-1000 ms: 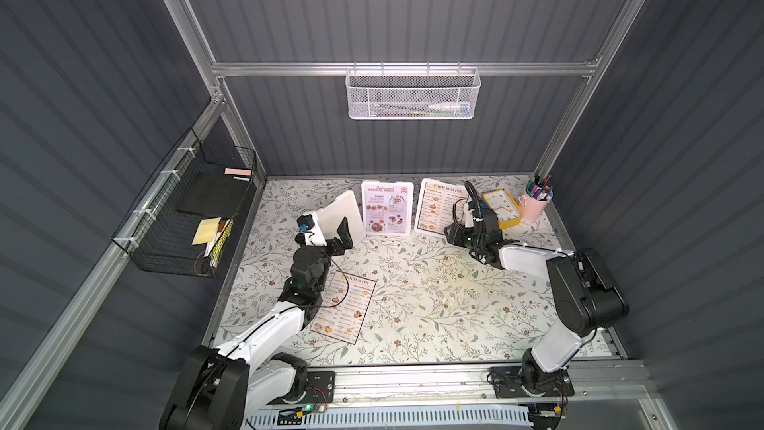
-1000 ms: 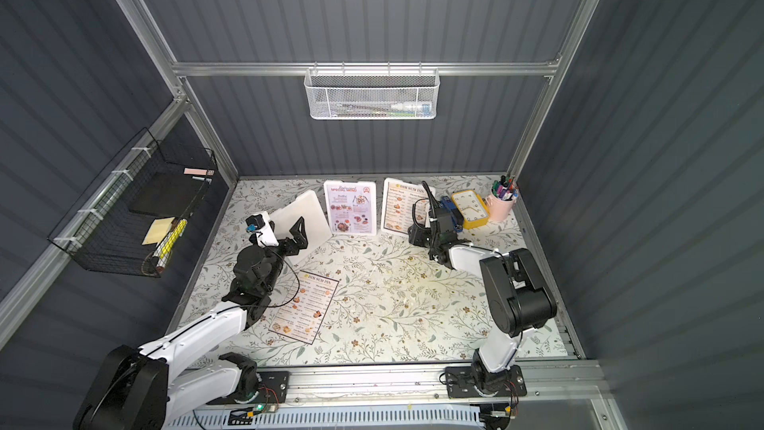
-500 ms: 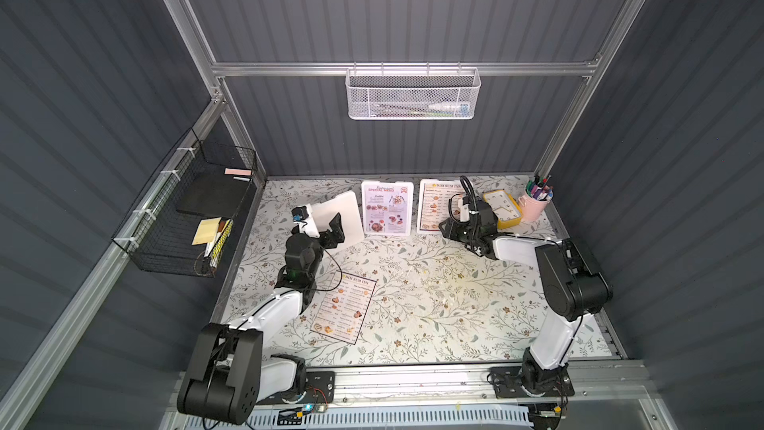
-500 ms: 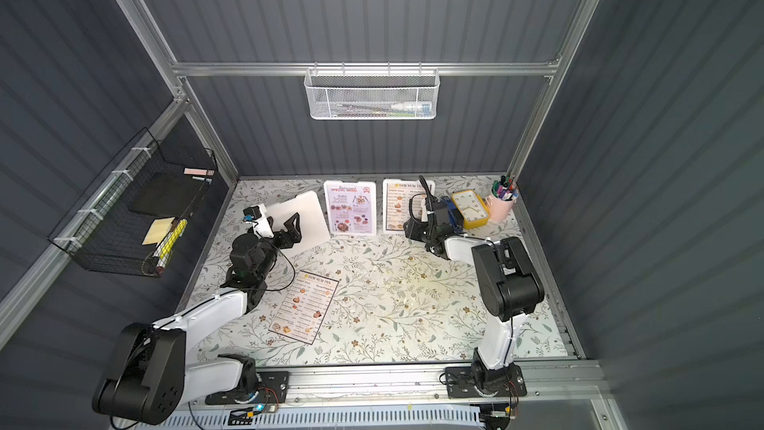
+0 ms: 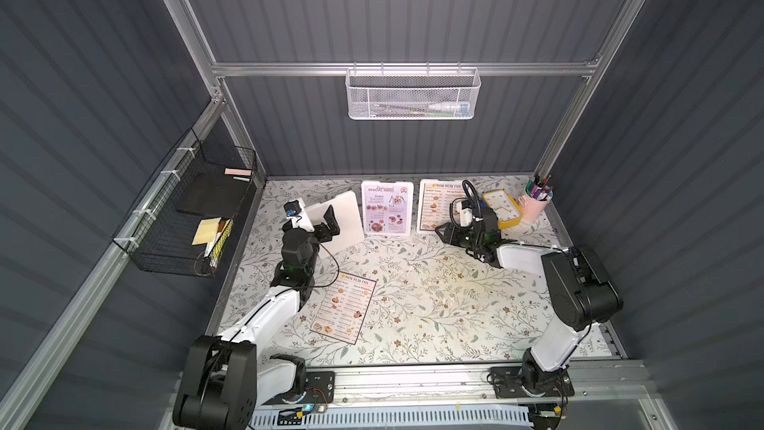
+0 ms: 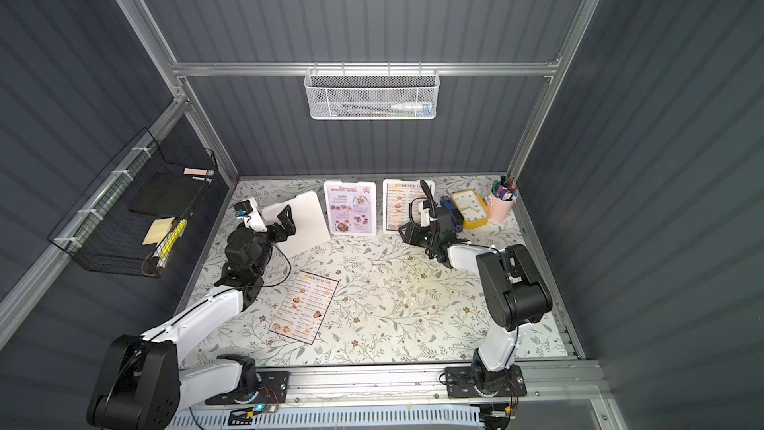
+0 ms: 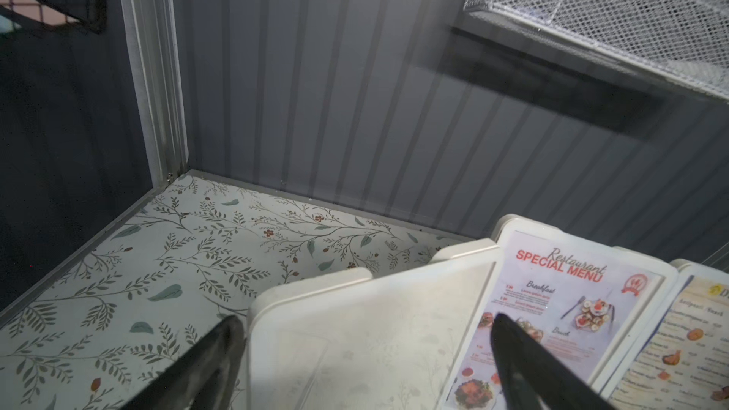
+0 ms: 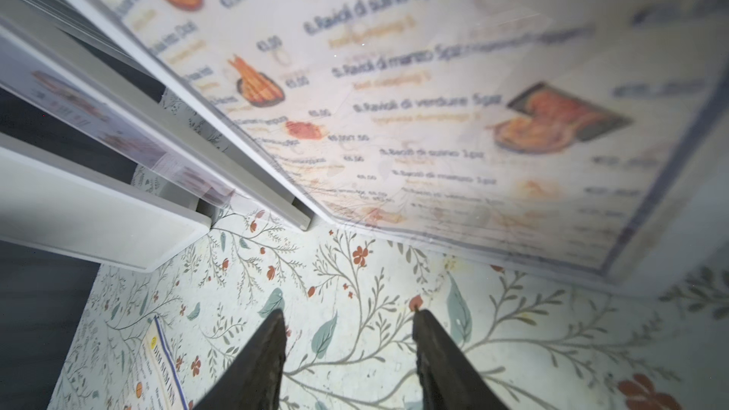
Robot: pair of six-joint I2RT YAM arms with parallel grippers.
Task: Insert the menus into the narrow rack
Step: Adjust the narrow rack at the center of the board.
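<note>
The loose menu [image 5: 344, 308] lies flat on the worktop [image 5: 413, 283], long axis roughly front-to-back, in front of the wide-open left pincer [image 7: 365, 323], nearer it than the half-open, empty right pincer [image 8: 347, 315].

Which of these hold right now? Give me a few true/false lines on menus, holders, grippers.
1. A Dim Sum Inn menu lies flat on the table. True.
2. The right gripper holds a menu. False: it is open, with nothing between its jaws.
3. The lavender menu lies flat. False: it stands in the middle holder.
4. The left gripper is shut. False: it is open, by the blank holder.
5. Pens stand in a pink cup. True.
</note>
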